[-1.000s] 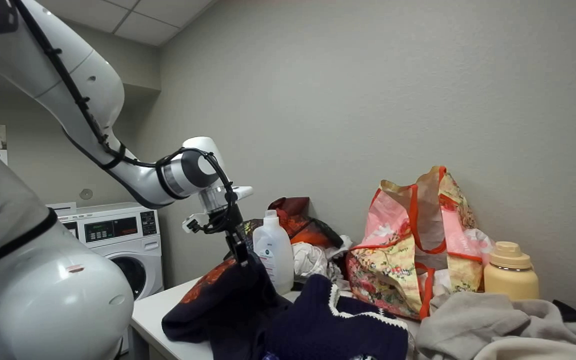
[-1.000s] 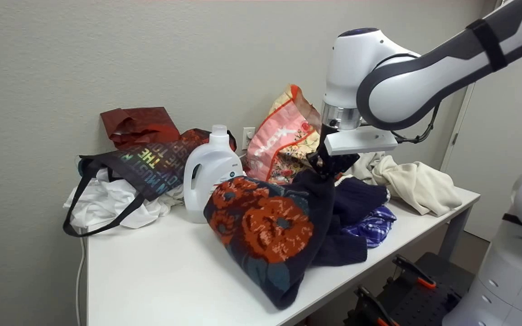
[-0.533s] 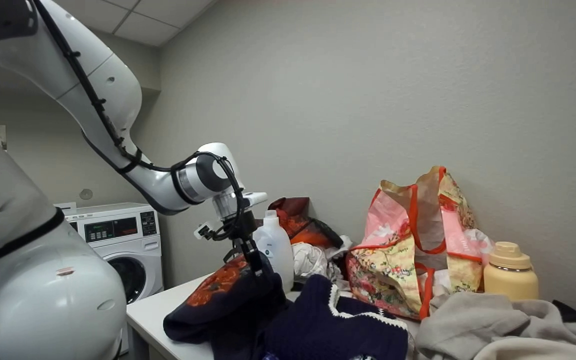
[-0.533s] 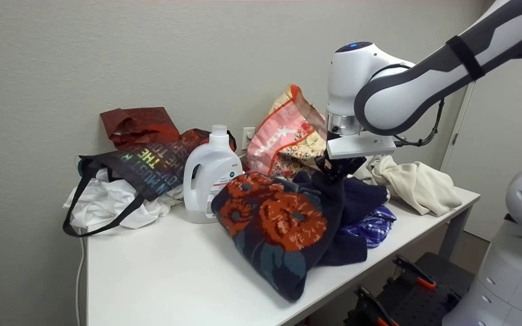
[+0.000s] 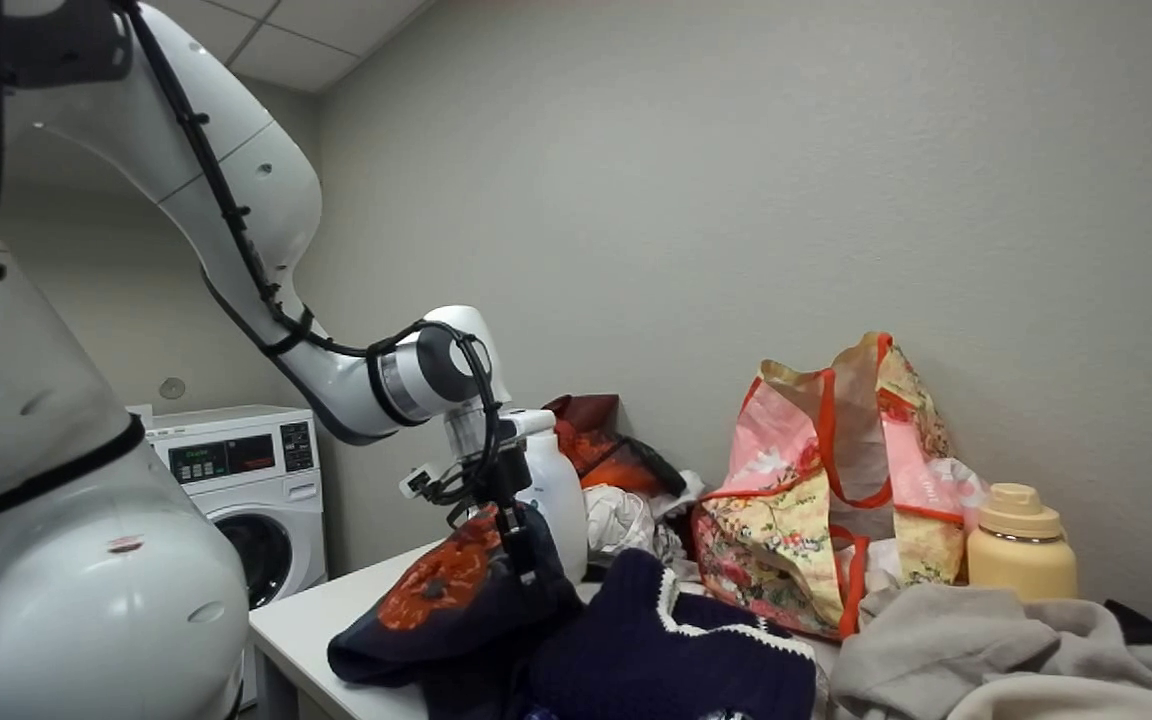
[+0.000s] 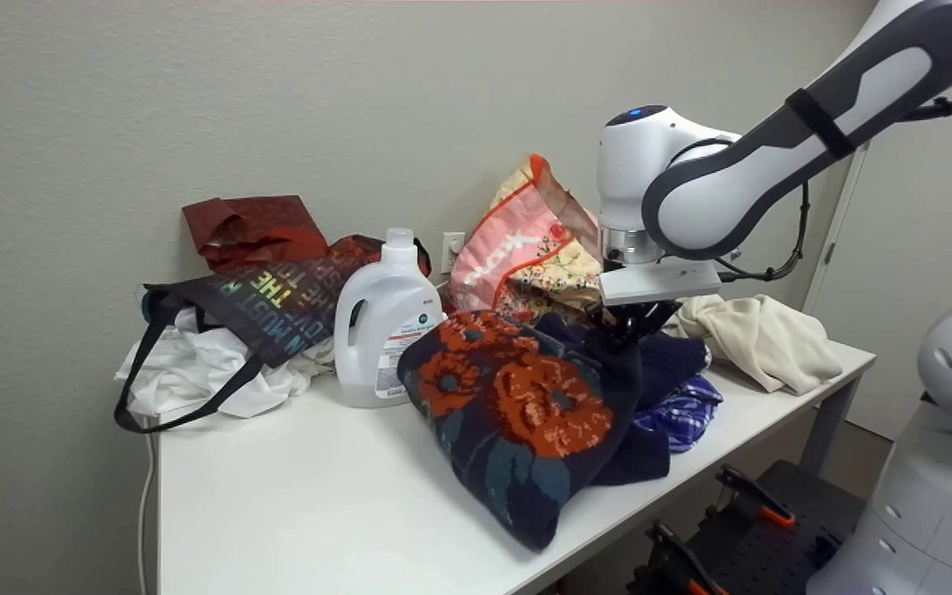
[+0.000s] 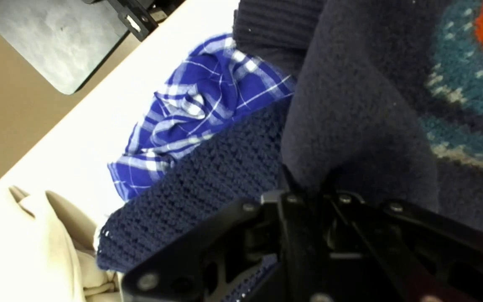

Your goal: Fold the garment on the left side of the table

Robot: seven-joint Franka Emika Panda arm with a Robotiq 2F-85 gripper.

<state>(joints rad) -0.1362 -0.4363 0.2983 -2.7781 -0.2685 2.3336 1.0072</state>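
Navy knit garment point(image 6: 517, 413), orange-red flowers and teal leaves uppermost, lay loosely doubled over, one side pinched up in peak, lower tip near front edge of desk point(image 6: 278, 496), apart from left edge.

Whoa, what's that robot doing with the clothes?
A robot arm is pinching part of a dark flowery garment in its end effector. Most of the rest lies in a loose heap on the white table, not neatly folded yet. The robot is probably folding it. A blue plaid cloth and a plastic jug are nearby.
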